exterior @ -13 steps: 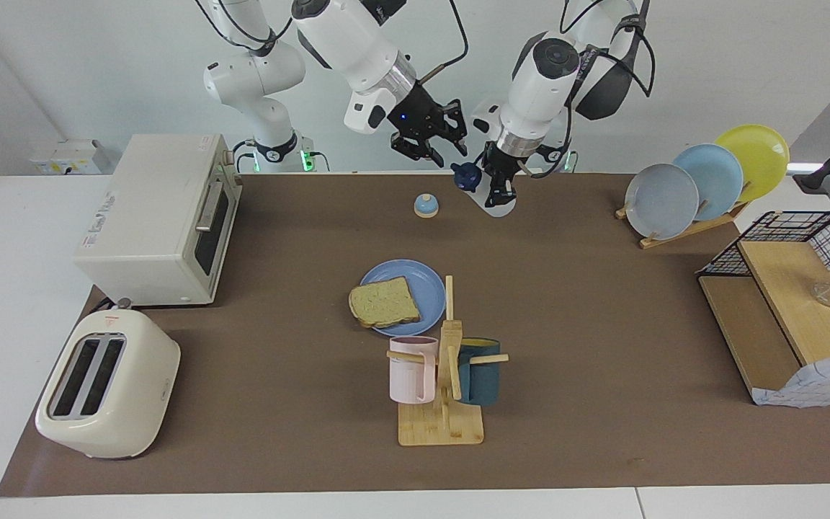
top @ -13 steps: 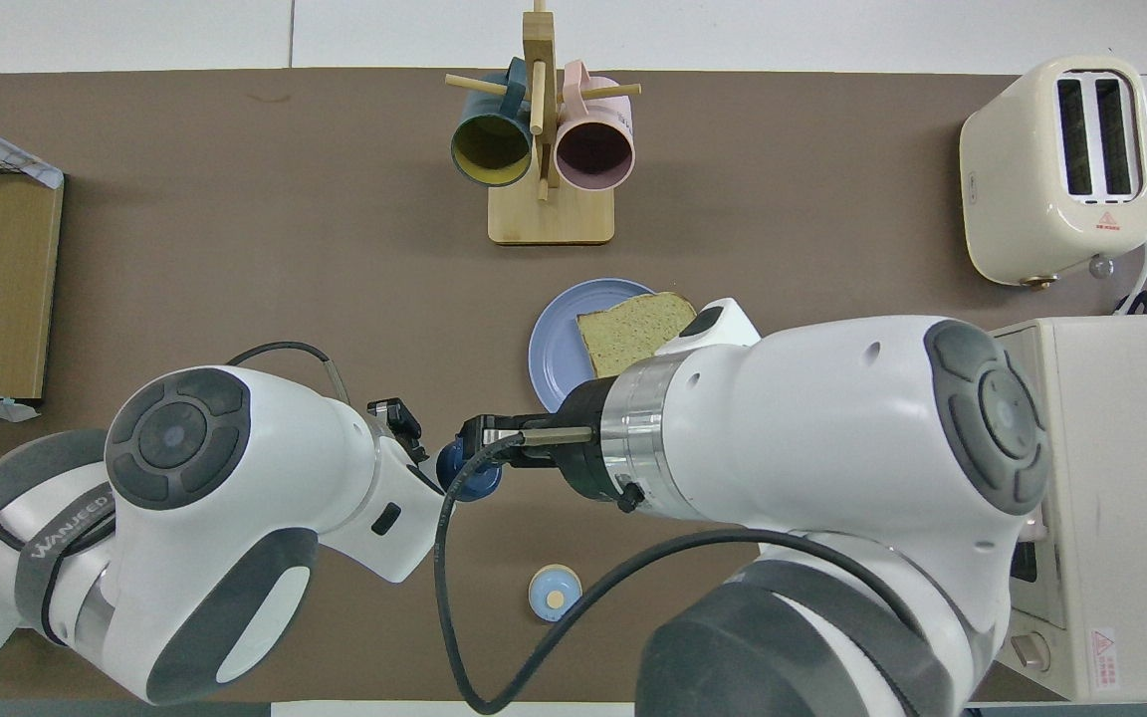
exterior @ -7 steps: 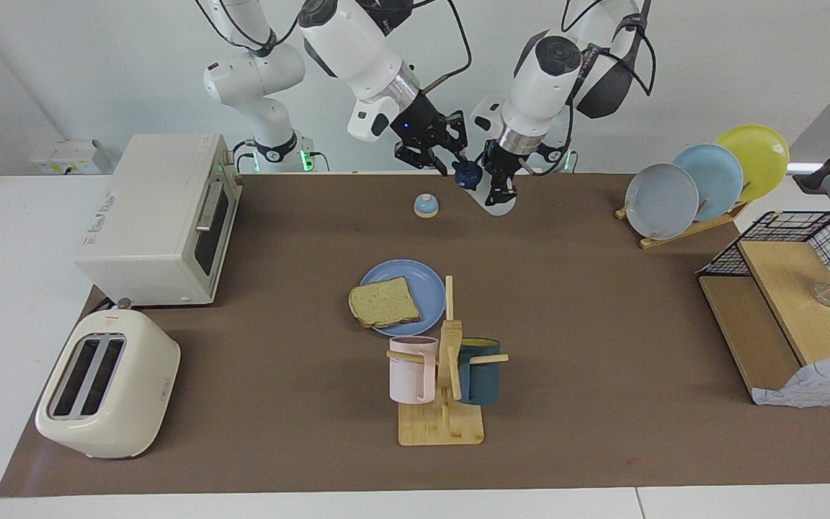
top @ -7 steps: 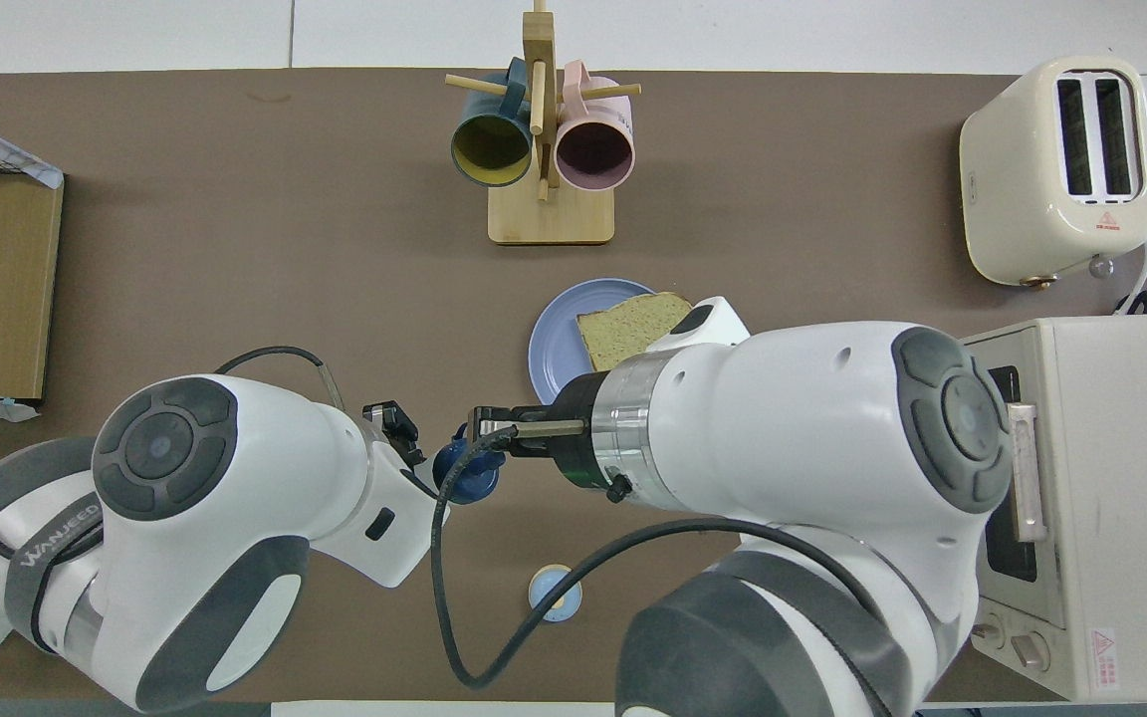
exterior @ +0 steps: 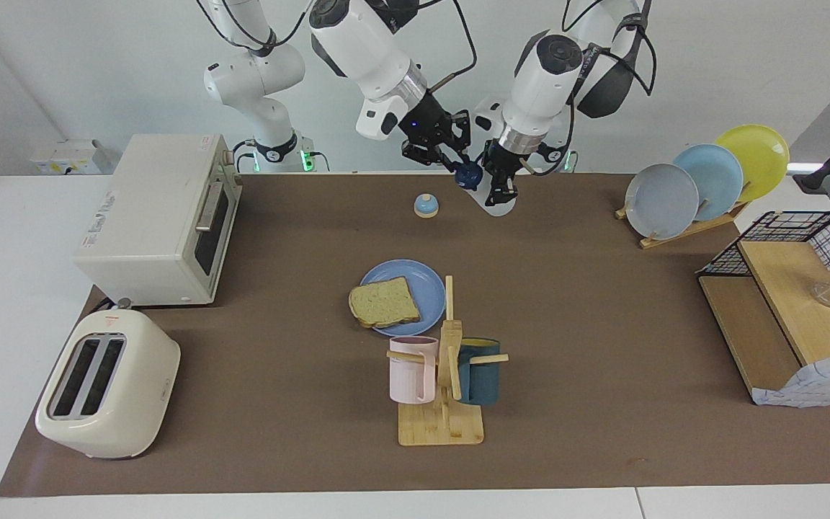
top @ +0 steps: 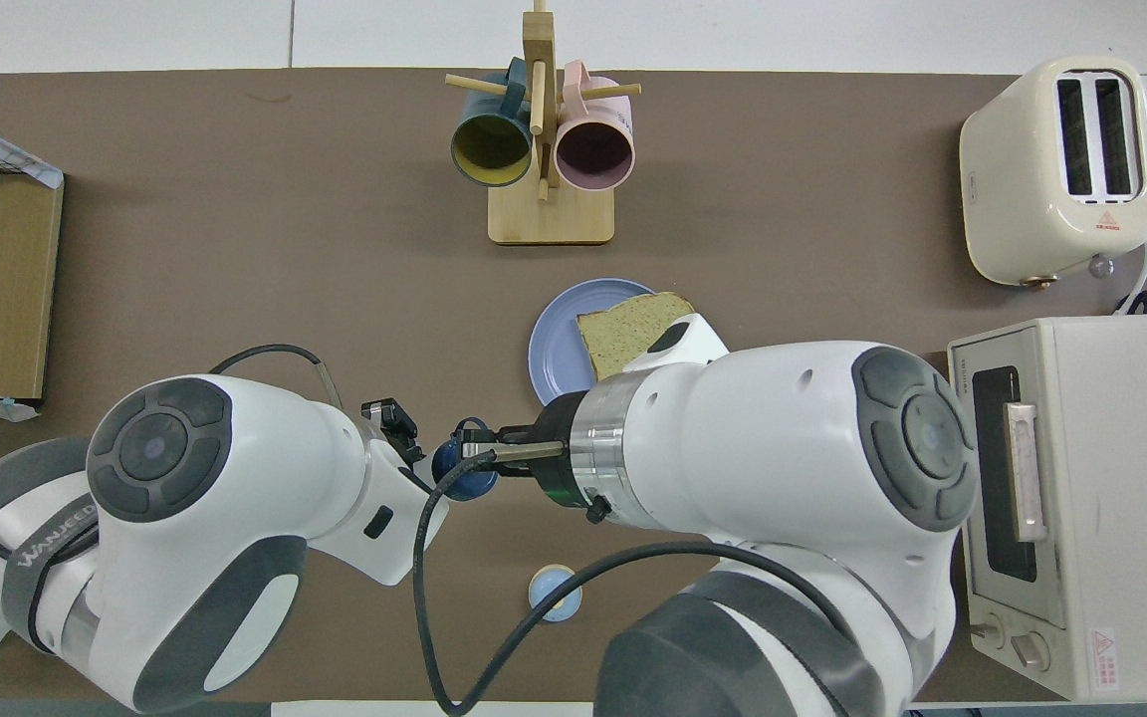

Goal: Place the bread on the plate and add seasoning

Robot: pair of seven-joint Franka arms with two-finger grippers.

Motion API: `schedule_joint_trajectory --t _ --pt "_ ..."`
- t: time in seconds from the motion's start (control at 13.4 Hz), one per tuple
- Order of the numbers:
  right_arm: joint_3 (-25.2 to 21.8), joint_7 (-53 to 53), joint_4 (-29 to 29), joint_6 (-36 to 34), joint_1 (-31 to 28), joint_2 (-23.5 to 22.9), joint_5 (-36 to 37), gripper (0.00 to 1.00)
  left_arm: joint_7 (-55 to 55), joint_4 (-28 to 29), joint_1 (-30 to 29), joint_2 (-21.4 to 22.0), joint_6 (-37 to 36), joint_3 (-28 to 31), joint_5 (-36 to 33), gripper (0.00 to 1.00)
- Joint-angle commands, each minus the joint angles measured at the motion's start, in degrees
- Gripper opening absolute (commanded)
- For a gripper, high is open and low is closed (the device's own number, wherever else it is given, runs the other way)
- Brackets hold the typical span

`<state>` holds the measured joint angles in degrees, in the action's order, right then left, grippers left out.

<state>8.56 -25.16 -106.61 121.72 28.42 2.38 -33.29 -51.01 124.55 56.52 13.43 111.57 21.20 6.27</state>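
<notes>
The seasoning (exterior: pixel 491 193), a small translucent white squeeze bottle with a dark navy cap (exterior: pixel 468 174), is held off the table over its robot-side edge, tilted, cap end uppermost and leaning toward the right arm. The left gripper (exterior: pixel 503 192) is clamped on its body. The right gripper (exterior: pixel 457 163) is at the cap; whether it grips cannot be told. The bread (exterior: pixel 384 302) lies on the plate (exterior: pixel 426 283), mid-table.

I'm working a lab mock-up of a kitchen: brown mat (exterior: pixel 602 303) on white tables, toaster (exterior: pixel 105 386) lower left, toaster oven (exterior: pixel 159 216) upper left, plate rack (exterior: pixel 697 228) upper right
</notes>
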Motion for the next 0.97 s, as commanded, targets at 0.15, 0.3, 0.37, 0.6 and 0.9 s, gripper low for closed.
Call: schedule_joint_trajectory --t 0.15,0.3,0.37,0.6,0.9 --pt "0.1 -1.0 -0.6 -0.5 -0.4 0.7 1.0 0.22 2.8 1.2 0.0 1.9 1.4 -0.7 -1.2 0.0" --pt "0.1 -1.2 -0.4 -0.4 -0.5 0.6 1.0 0.08 2.8 1.1 -0.1 1.9 1.4 -0.7 -1.2 0.0" --pt "0.1 -1.4 -0.4 -0.5 -0.5 0.5 1.0 0.0 3.0 1.1 -0.1 1.8 1.4 -0.7 -1.2 0.0" --pt "0.1 -5.8 0.0 1.3 -0.5 0.3 0.6 0.0 3.1 1.1 -0.1 1.8 1.5 -0.6 -1.2 0.0" --pt "0.1 -6.2 0.0 4.0 -0.6 0.1 -1.8 0.0 3.1 1.1 -0.2 1.8 1.6 -0.6 -1.2 0.0"
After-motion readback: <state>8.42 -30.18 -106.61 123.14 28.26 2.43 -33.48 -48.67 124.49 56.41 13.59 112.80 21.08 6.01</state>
